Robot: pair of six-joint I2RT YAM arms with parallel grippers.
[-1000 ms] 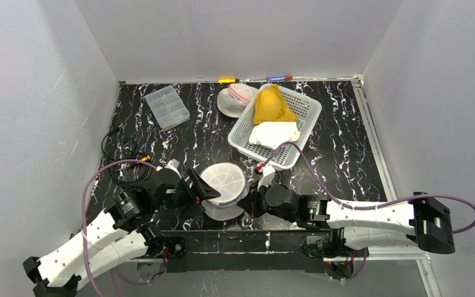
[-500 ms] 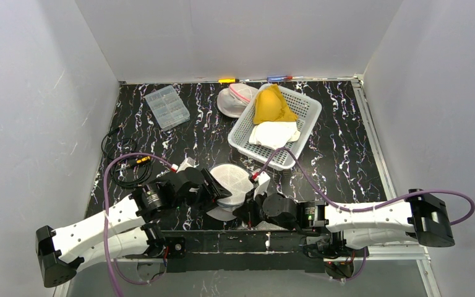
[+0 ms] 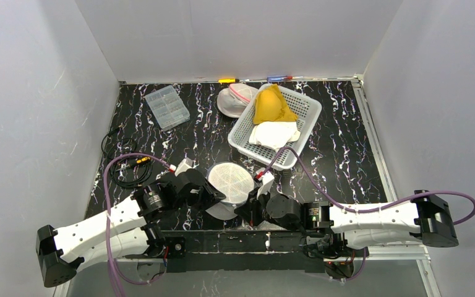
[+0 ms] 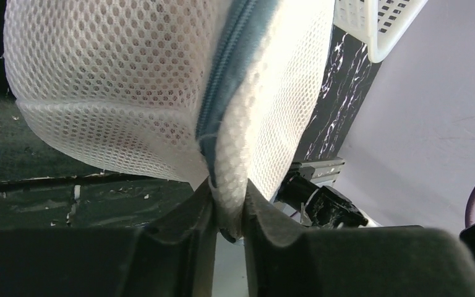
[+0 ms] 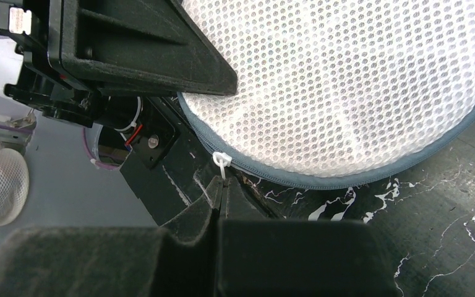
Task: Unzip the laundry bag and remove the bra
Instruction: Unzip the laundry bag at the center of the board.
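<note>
The round mesh laundry bag [image 3: 230, 180] is held tilted, face upward. Its rim is pinched by the left hand [image 4: 227, 201], its zipper pull [image 5: 221, 162] seemingly by the right hand [image 5: 221, 189].

The laundry bag [image 3: 229, 181] is at the near middle of the surface [image 3: 340, 145], between the two arms. The left gripper [image 3: 218, 195] has its jaws on the bag's near-left edge. The right gripper [image 5: 221, 189] is at the bag's near-right rim, jaws on the zipper pull [image 5: 222, 162]. Behind and to the right of the bag stands a basket [image 3: 245, 135] with two cloths in it (one [image 3: 272, 105] behind the other [image 3: 274, 132]). A second mesh bag [image 3: 234, 102] lies just beside the basket's far-left side. A compartment box [image 3: 167, 106] lies at the far left, and a cable coil [image 3: 119, 162] lies nearer, left of the laundry bag.
</note>
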